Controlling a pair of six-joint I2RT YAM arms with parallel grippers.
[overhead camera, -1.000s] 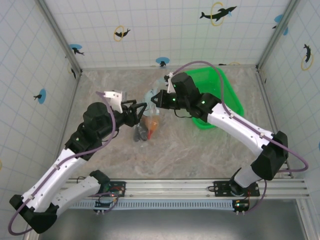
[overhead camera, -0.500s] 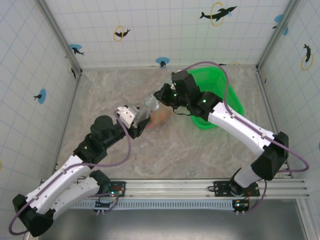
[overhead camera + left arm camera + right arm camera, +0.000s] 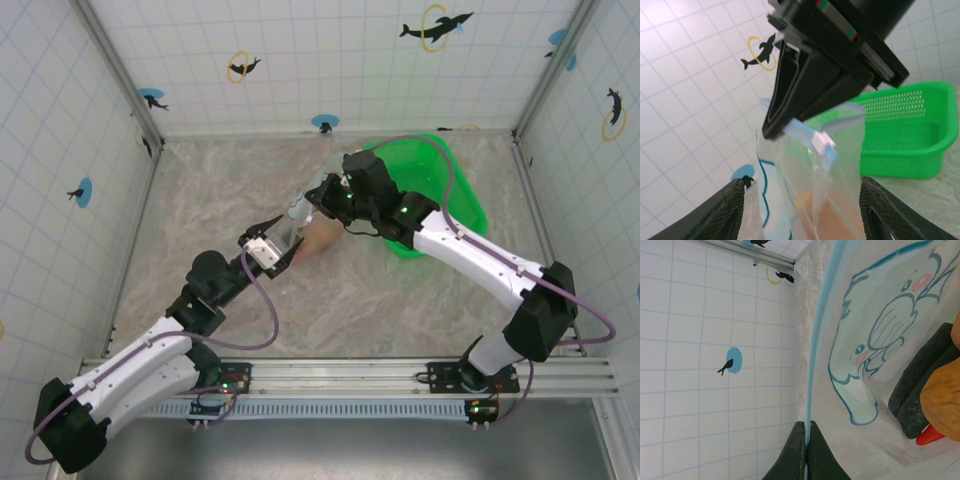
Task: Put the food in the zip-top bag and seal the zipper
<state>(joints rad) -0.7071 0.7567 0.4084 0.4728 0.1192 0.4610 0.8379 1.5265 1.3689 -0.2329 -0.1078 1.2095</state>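
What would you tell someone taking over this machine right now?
Right gripper: shut on the zipper, holding the zip-top bag by its top edge.
Left gripper: open, fingers either side of the bag, below the white slider.
Done: food is inside the bag.
Left: the mouth looks open beside the slider; close the zipper fully.
Green basket stands behind.
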